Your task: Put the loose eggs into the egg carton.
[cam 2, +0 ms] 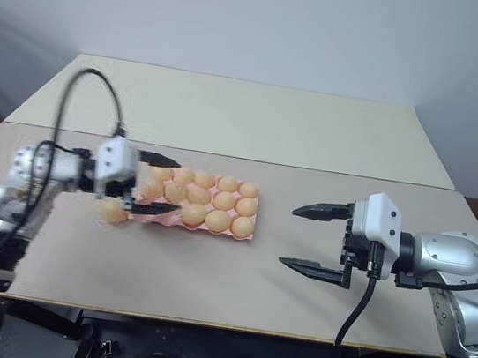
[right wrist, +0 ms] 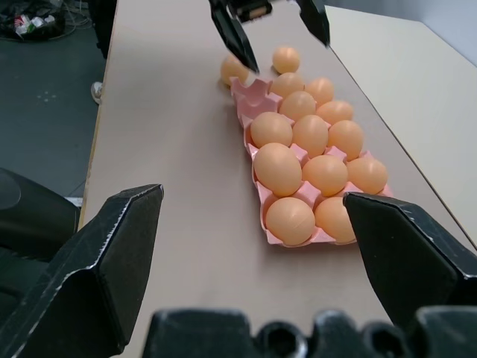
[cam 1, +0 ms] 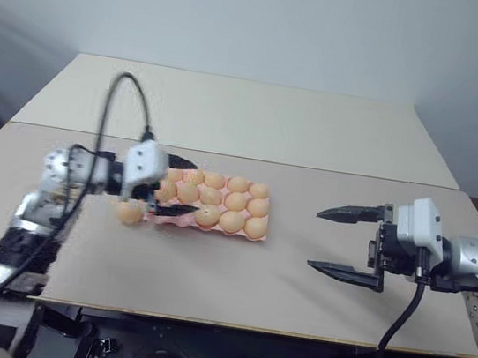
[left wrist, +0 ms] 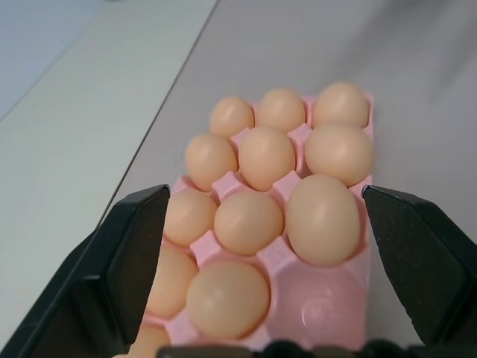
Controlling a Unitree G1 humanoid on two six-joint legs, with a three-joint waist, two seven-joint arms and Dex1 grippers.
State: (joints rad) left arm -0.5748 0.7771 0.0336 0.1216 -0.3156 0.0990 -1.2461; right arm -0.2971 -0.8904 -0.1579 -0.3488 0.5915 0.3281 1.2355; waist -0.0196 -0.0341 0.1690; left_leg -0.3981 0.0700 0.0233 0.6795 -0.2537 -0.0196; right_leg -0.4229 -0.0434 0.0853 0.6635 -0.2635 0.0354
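Tan-orange loose eggs: one (cam 1: pixel 130 213) lies on the beige table (cam 1: pixel 208 273) at the left end of the egg carton, just beside the carton's near left corner; a second (right wrist: pixel 285 59) sits on the table just off the far corner of that same end, seen from the right wrist. Left gripper (cam 1: pixel 176 186) hovers over the left end of the carton, fingers spread wide with nothing between them, one finger along the far edge, the other along the near edge. From the left wrist, the cup nearest the gripper on one side is bare pink; the cups beyond hold eggs.

Egg carton (cam 1: pixel 259 235): pale pink moulded tray, centre-left of the table, long side running left to right, most cups filled.

Right gripper (cam 1: pixel 335 242) hangs above the table well to the right of the carton, pointing left toward it, fingers wide apart and empty. Table under it is bare.
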